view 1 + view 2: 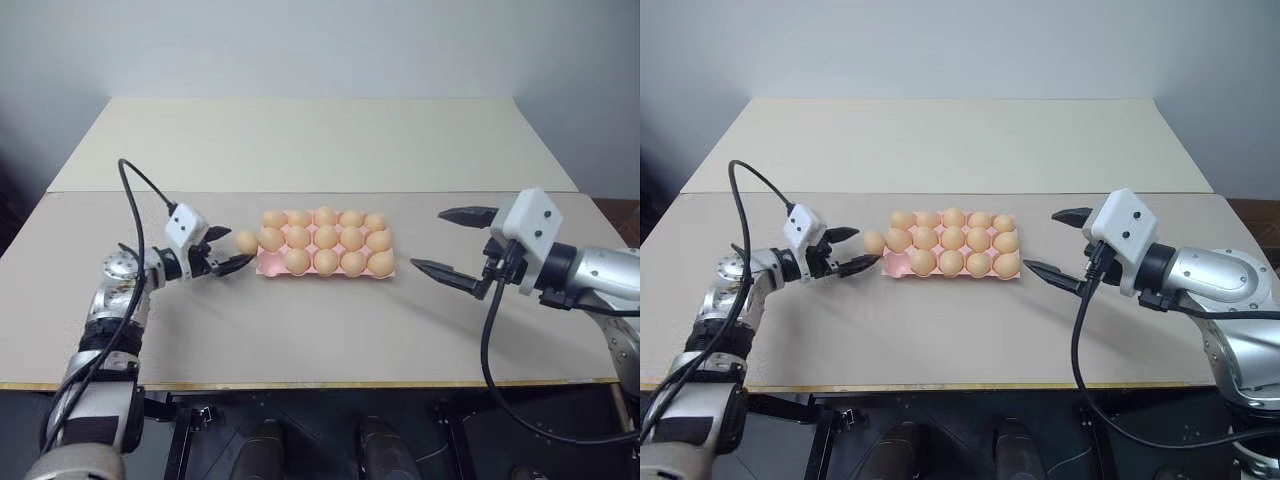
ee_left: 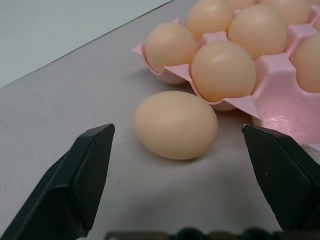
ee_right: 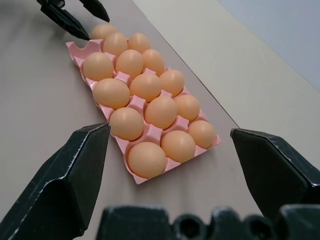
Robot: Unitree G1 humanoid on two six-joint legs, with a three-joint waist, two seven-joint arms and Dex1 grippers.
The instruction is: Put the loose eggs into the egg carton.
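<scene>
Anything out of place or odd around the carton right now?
One loose egg lies on the table by the egg carton, off its near-left corner, where one cup is empty. The open left gripper brackets it without touching. The open right gripper hovers off the carton's other end. Nothing looks cracked or spilled.

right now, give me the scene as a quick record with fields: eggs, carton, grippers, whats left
loose egg: one, lying on the table just outside the carton's left end
egg carton: pale pink tray, fourteen eggs seated, the near-left corner cup empty
left gripper: open, fingers either side of the loose egg, not touching it
right gripper: open, holding nothing, hanging off the carton's right end
left to do: grasp the loose egg and seat it in the empty corner cup
</scene>
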